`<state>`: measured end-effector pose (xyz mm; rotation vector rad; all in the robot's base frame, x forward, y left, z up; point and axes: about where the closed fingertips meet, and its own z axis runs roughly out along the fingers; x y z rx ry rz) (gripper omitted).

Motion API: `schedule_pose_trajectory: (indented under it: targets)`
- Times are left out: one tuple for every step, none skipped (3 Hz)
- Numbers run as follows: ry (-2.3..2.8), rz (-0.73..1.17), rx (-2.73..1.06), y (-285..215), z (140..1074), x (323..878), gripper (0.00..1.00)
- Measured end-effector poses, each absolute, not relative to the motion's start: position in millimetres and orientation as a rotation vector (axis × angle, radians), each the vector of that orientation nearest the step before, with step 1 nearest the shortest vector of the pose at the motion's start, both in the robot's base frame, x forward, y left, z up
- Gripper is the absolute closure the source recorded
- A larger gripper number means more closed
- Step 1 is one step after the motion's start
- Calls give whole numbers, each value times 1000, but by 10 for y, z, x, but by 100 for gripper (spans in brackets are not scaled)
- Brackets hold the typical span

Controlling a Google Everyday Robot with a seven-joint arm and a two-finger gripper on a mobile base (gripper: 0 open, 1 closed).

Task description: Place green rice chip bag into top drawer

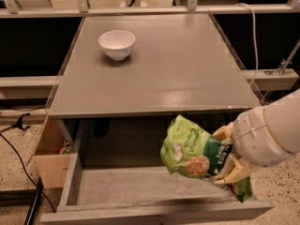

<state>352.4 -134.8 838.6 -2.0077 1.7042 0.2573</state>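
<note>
The green rice chip bag (193, 149) is light-green foil with a dark label and rice-cake pictures. It hangs over the right part of the open top drawer (140, 187), well above the bare grey bottom. My gripper (229, 165) is shut on the bag's right side, its pale fingers (238, 170) pressed around the foil. The white arm (272, 132) comes in from the right and the bag's far end shows below the gripper.
A white bowl (116, 43) sits at the back left of the grey tabletop (159, 74). A cardboard box (51, 161) stands on the floor left of the drawer. A white cable (253, 36) runs down the right side.
</note>
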Motion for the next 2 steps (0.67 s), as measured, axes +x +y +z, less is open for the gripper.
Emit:
schedule_pose_trajectory:
  targets:
    - [1743,84,-2185,-1421,8100,3573,100]
    - [1721,73,-2188,-1416,8043,3565,100]
